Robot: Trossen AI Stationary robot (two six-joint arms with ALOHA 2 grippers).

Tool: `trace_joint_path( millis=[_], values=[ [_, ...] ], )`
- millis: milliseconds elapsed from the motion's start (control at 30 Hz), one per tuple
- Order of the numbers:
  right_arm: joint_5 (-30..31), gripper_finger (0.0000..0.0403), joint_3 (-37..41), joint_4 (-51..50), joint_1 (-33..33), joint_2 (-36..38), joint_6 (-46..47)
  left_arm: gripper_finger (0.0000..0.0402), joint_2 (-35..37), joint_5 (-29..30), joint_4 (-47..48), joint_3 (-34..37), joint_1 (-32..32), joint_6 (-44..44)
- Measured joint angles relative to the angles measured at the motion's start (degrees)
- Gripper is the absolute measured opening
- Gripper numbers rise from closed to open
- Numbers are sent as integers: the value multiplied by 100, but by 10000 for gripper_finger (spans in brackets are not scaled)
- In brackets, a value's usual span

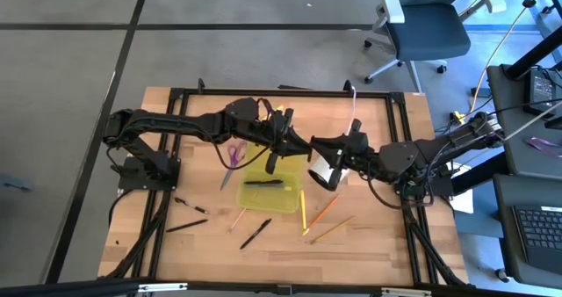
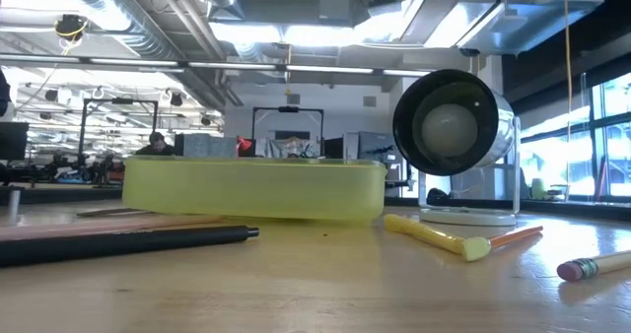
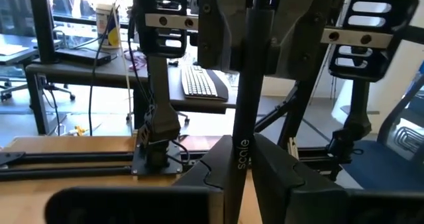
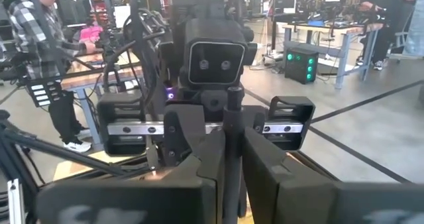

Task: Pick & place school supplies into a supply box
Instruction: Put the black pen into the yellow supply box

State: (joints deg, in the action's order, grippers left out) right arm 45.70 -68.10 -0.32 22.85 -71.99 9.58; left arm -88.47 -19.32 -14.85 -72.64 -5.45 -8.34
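Both arms meet above the supply box (image 1: pixel 270 194), left claw (image 3: pixel 242 177) and right claw (image 4: pixel 228 159) (both raised) pinching one black pen (image 3: pixel 246 105).

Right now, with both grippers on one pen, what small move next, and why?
Probably open the right gripper a little. Both wrist views show the pen pinched by the left gripper as well, above the box; one must let go before it can be lowered in.

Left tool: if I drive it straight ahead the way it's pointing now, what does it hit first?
Most likely the right tool. It faces the left tool head-on just ahead, with the black pen upright between them. The exact gap is hard to judge.
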Motion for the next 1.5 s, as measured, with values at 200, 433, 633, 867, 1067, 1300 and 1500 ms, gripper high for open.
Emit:
trace_joint_path(
  millis=[200, 433, 633, 867, 1067, 1300, 1500],
  values=[
    [-87, 46, 2, -57, -130, -131, 66, 58, -5, 57, -54, -2, 11, -9],
    [-142, 46, 2, -2, -138, -120, 62, 25, -7, 27, -14, -2, 11, 116],
    [-158, 46, 2, -79, -136, -120, 39, 27, -7, 25, 99, -5, 7, 164],
    [-566, 82, 8, -852, -138, -38, 488, 27, 0, 33, 1083, -14, 7, 440],
    [-947, 142, 4, -2485, -133, 125, 1579, 29, -7, 393, 2601, -7, -48, 612],
    [-716, 164, 4, -4156, -161, 222, 2968, 27, -154, 1031, 4567, 3, -36, 913],
    [-679, 165, 4, -4238, -332, 216, 3065, 27, -569, 1026, 5020, 0, 101, 916]
  ],
)
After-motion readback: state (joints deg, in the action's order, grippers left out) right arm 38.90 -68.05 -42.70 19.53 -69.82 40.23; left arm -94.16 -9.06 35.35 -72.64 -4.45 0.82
